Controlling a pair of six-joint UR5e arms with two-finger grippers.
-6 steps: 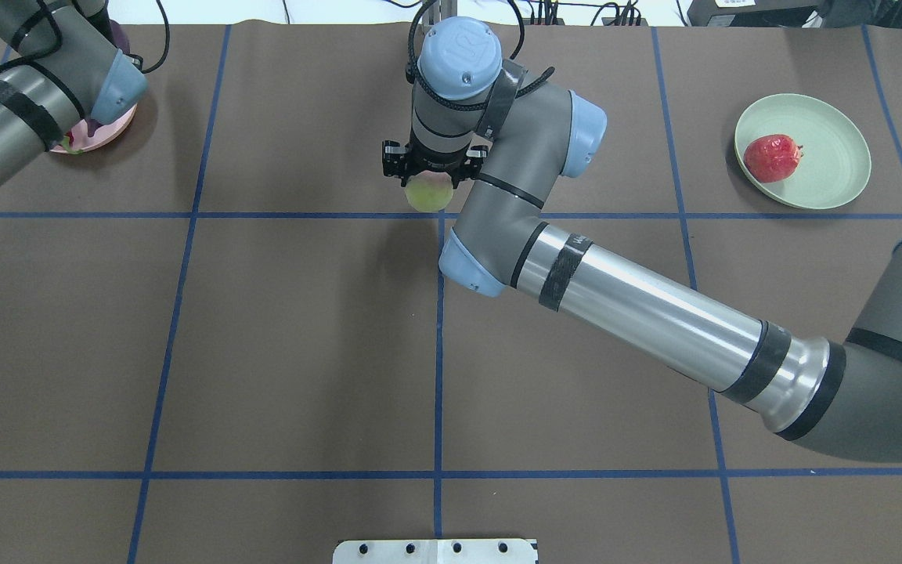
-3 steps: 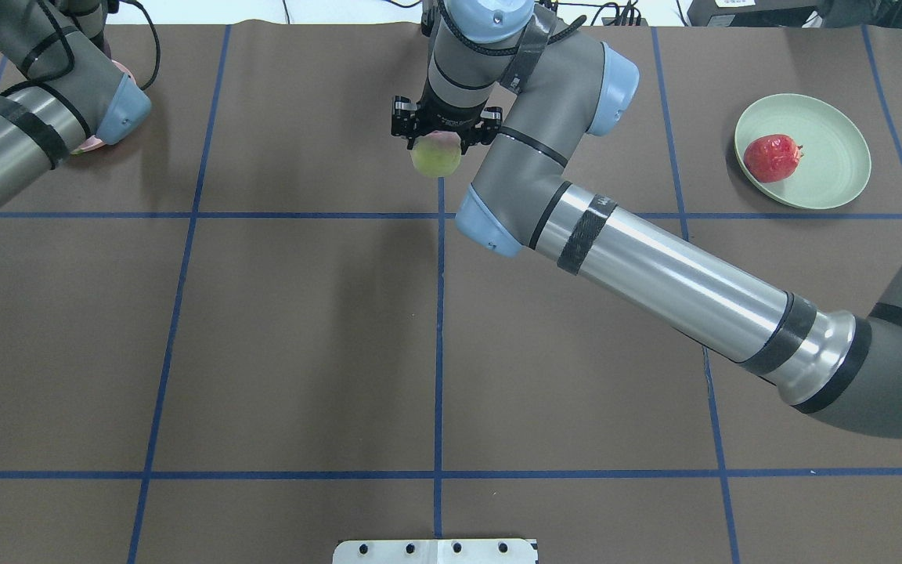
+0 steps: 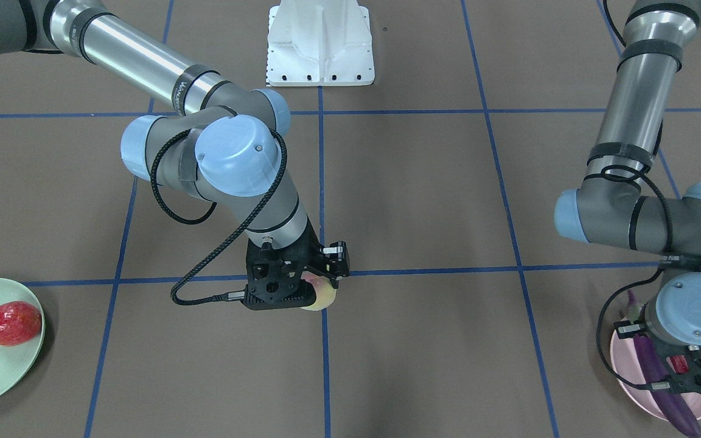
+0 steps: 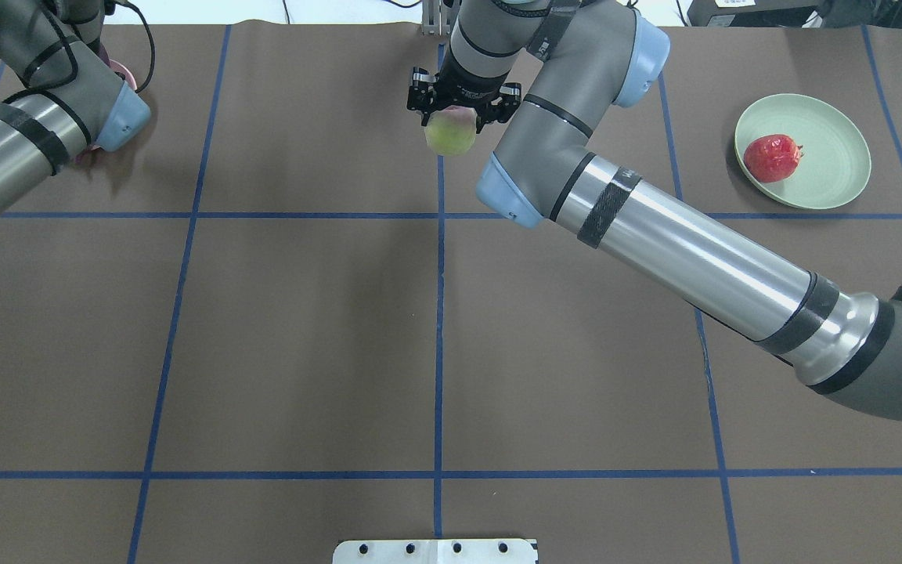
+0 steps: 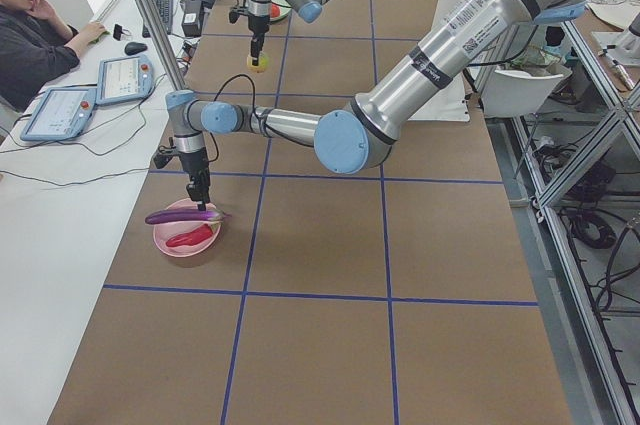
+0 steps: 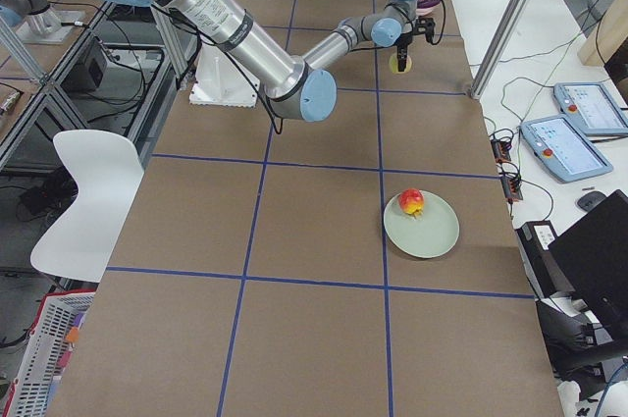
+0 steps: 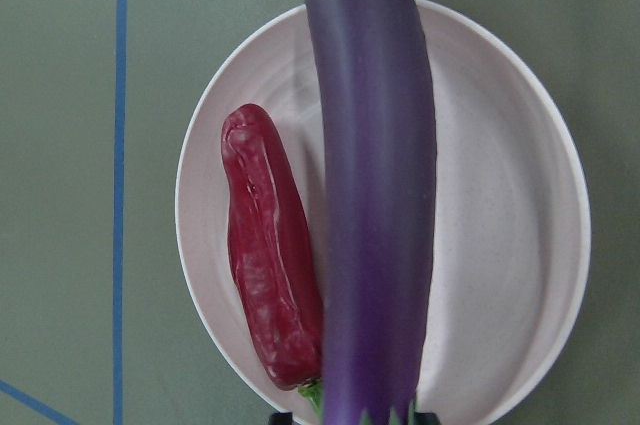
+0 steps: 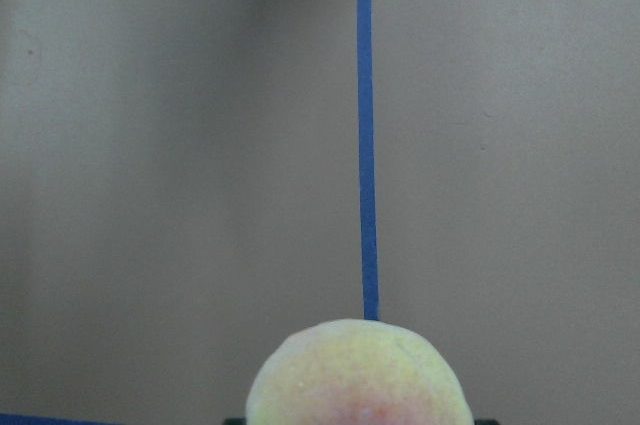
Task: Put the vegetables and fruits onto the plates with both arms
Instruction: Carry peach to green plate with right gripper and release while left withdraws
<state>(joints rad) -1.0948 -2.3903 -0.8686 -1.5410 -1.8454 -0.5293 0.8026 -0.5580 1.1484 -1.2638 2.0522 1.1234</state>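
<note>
My right gripper (image 4: 459,113) is shut on the pale yellow-green fruit (image 4: 451,135) and holds it in the air above the table's centre line; the fruit also shows at the bottom of the right wrist view (image 8: 360,375). The red fruit (image 4: 770,157) lies on the mint green plate (image 4: 835,149) at the far right. My left gripper (image 3: 688,374) is over the pink plate (image 3: 624,371), its fingers opening around the cap end of the purple eggplant (image 7: 375,195). The eggplant spans the plate and overhangs its rim. The red chili (image 7: 270,265) lies on the plate beside it.
The white robot base (image 3: 320,42) stands at the table's near middle. Blue tape lines divide the brown table cover. An operator (image 5: 40,5) sits past the far edge with tablets (image 5: 125,80). A metal post (image 5: 150,15) stands there too.
My right gripper has lifted the yellow-green fruit and carried it toward the far side and slightly right. My left arm has shifted farther over the pink plate.
</note>
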